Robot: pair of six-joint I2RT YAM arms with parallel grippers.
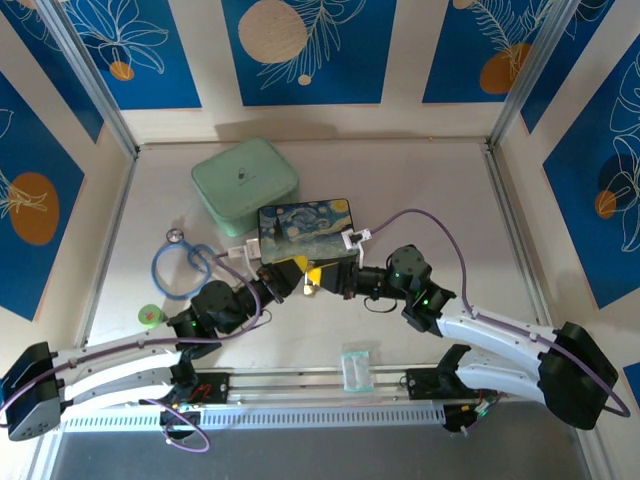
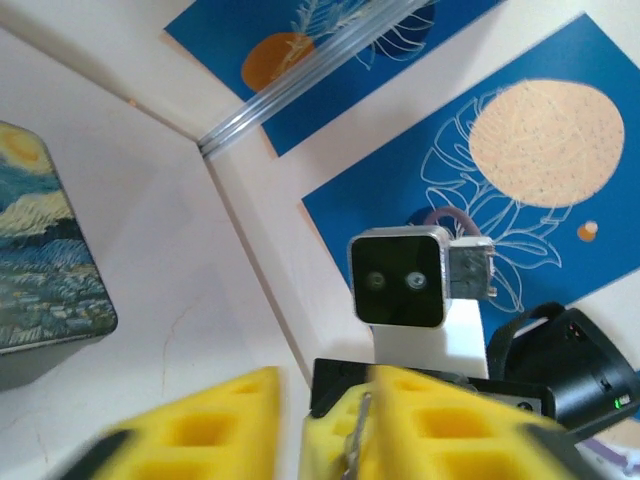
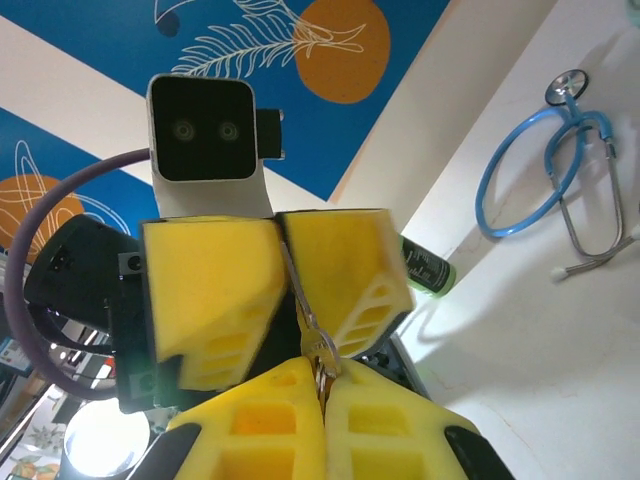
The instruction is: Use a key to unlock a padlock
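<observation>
Basically we're mid-handoff: the right gripper (image 3: 322,378) pinches the key (image 3: 316,348), the left gripper (image 2: 291,412) sits slightly parted, and padlock lineup comes next.

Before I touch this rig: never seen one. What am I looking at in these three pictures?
These are robot arms: left arm, right arm, bolted to a table. One picture looks down from above; the other two come from cameras on each wrist. On the table: mint case, painted box, blue stethoscope, clear packet by the bases. The yellow-padded grippers meet mid-table. The right gripper is shut on a thin silvery piece, likely the key. Whether the left gripper grips it, I cannot tell.
</observation>
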